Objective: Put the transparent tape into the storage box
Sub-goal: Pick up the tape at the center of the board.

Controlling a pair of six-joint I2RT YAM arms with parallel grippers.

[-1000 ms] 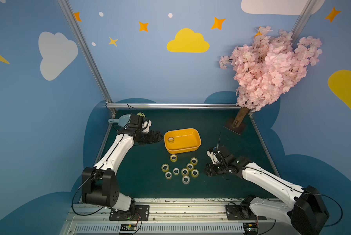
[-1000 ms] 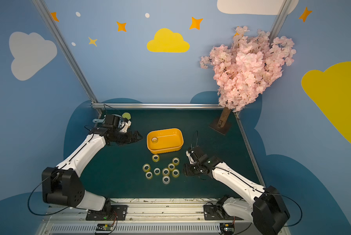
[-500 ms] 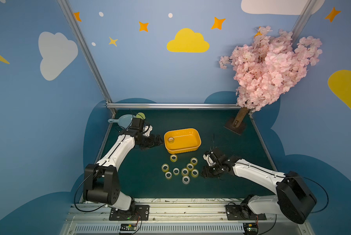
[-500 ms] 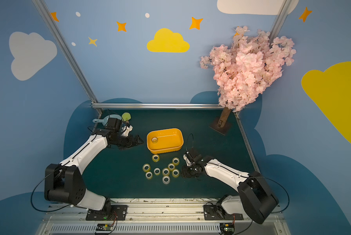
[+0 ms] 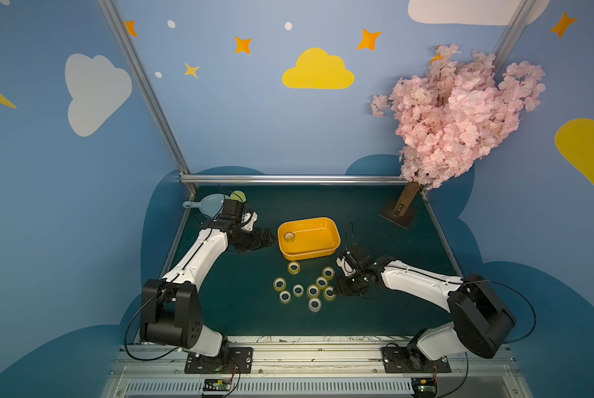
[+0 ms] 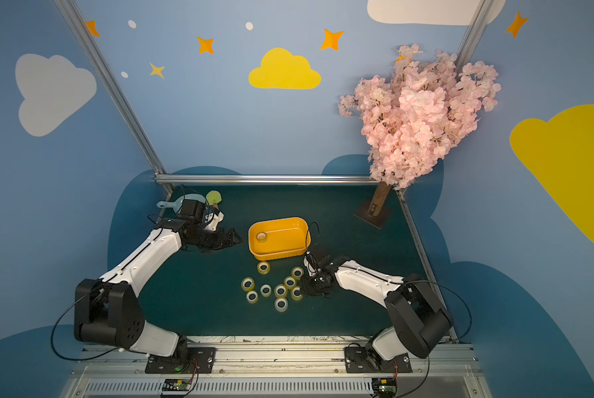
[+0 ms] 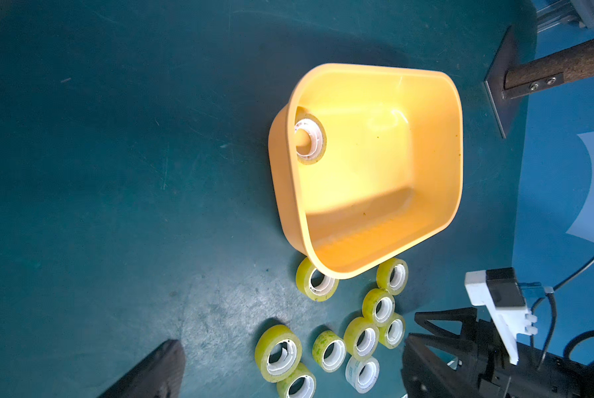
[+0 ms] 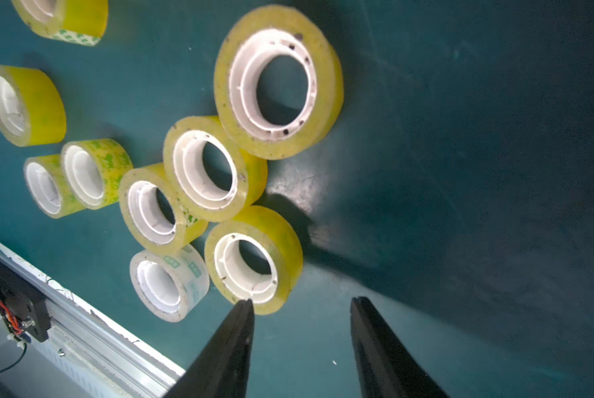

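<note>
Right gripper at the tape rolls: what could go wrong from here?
1. The open right gripper is offset from the nearest roll: one fingertip is at its rim, the other over bare mat. Closing now may clip it or grab nothing.
2. The clear roll and others crowd that roll, so a nudge could scatter them.
</note>
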